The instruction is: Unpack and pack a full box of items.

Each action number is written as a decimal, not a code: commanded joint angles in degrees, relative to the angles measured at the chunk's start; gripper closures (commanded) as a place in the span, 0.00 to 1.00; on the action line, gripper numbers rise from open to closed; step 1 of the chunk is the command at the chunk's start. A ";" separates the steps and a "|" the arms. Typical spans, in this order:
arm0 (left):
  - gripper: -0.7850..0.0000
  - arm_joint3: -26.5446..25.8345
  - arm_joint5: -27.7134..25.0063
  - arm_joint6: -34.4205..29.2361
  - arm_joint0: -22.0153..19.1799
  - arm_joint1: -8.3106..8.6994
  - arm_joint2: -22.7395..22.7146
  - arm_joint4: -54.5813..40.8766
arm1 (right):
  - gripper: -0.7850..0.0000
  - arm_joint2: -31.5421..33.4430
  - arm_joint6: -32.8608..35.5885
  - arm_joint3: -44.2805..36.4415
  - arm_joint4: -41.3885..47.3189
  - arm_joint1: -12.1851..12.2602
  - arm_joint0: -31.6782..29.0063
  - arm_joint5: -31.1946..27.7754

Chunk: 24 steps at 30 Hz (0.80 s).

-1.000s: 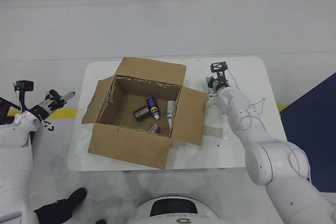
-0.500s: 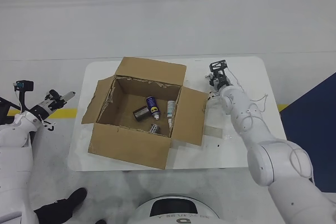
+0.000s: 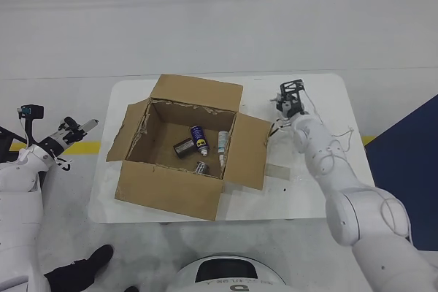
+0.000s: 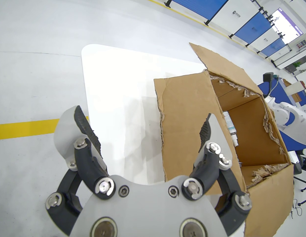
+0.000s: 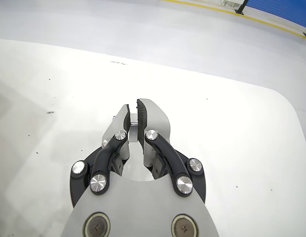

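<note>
Right now the cardboard box point(image 3: 168, 191) is sitting open in the middle of the white table point(image 3: 314, 190), with its flaps spread out. Inside, a blue can point(image 3: 198, 139), a dark jar point(image 3: 183, 148), a white tube point(image 3: 223, 146) and one more little thing point(image 3: 201, 168) are lying on the bottom. The right gripper point(image 5: 134, 104) is hanging over the far right of the table, fingers shut. The left gripper point(image 4: 143, 119) is hanging off the table's left side, fingers wide apart.
</note>
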 commanded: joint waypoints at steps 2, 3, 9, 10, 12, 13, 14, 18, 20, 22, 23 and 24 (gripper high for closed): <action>0.00 0.00 0.00 0.00 0.00 0.00 0.00 0.00 | 1.00 0.93 -2.71 -0.61 1.24 1.10 -0.96 -1.70; 0.00 0.00 0.00 0.00 0.00 0.00 0.00 0.00 | 1.00 1.27 -3.49 -0.89 1.62 1.52 -1.28 -2.24; 0.00 0.00 0.00 0.00 0.00 0.00 0.00 0.00 | 1.00 2.13 -5.72 -3.14 0.14 4.51 -3.63 -8.84; 0.00 0.00 0.00 0.00 0.00 0.00 0.00 0.00 | 1.00 2.35 -5.67 -3.56 -0.26 5.08 -4.00 -9.34; 0.00 0.00 0.00 0.00 0.00 0.00 0.00 0.00 | 1.00 2.37 -4.89 -4.60 -1.71 6.11 -4.86 -10.64; 0.00 0.00 0.00 0.00 0.00 0.00 0.00 0.00 | 1.00 2.54 -4.76 -5.21 -1.99 6.52 -5.51 -10.44; 0.00 0.00 0.00 0.00 0.00 0.00 0.00 0.00 | 1.00 2.53 -5.01 -6.14 -2.42 6.89 -6.25 -11.25; 0.00 0.00 0.00 0.00 0.00 0.00 0.00 0.00 | 1.00 3.99 -8.09 -10.17 -2.58 8.82 -10.48 -14.08; 0.00 0.00 0.00 0.00 0.00 0.00 0.00 0.00 | 1.00 4.99 -8.96 -12.66 -2.51 9.77 -12.99 -14.85; 0.00 0.00 0.00 0.00 0.00 0.00 0.00 0.00 | 1.00 5.95 -9.58 -15.78 -2.34 10.59 -15.76 -15.63; 0.00 0.00 0.00 0.00 0.00 0.00 0.00 0.00 | 1.00 6.45 -9.77 -17.33 -2.37 11.01 -17.34 -15.97; 0.00 0.00 0.00 0.00 0.00 0.00 0.00 0.00 | 1.00 7.15 -9.68 -18.85 -2.07 11.41 -18.79 -15.97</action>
